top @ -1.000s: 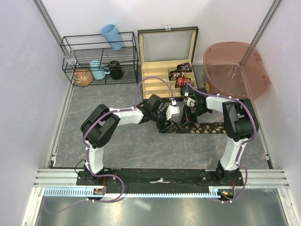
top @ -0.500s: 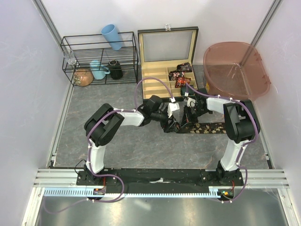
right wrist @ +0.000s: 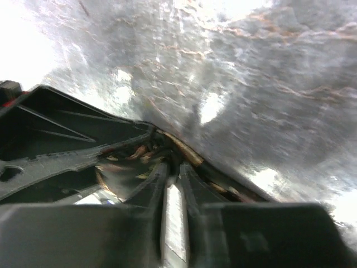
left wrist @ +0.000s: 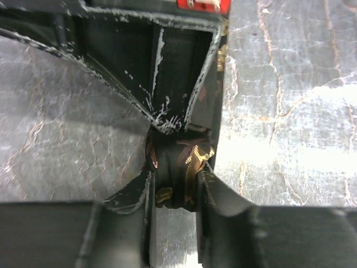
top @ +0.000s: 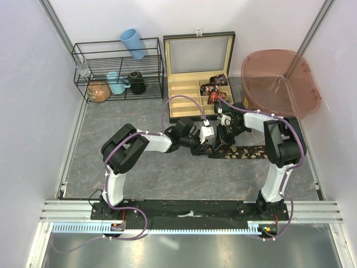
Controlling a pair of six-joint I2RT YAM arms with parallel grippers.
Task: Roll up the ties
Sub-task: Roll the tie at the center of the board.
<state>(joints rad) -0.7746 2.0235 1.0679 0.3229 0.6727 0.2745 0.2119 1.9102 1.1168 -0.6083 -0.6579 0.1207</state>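
A dark tie (top: 245, 152) with tan prints lies flat on the grey table, its loose end running right. Its left end is a small coil (left wrist: 178, 170) between the two grippers. My left gripper (top: 207, 147) is shut on that coil; the wrist view shows the rolled fabric pinched between its fingers (left wrist: 220, 192). My right gripper (top: 218, 144) meets it from the right, its fingers (right wrist: 192, 178) nearly together on the tie's edge (right wrist: 181, 149). Rolled ties (top: 214, 90) sit in the right compartments of the open wooden box (top: 184, 95).
A black wire rack (top: 117, 70) at the back left holds a blue cup, a teal mug, a black mug and a brown pot. A brown translucent tub (top: 279, 81) stands at the back right. White walls close both sides.
My left gripper has moved right along the tie, toward the right gripper, and the visible flat strip has grown shorter on its left end. The right gripper has barely moved.
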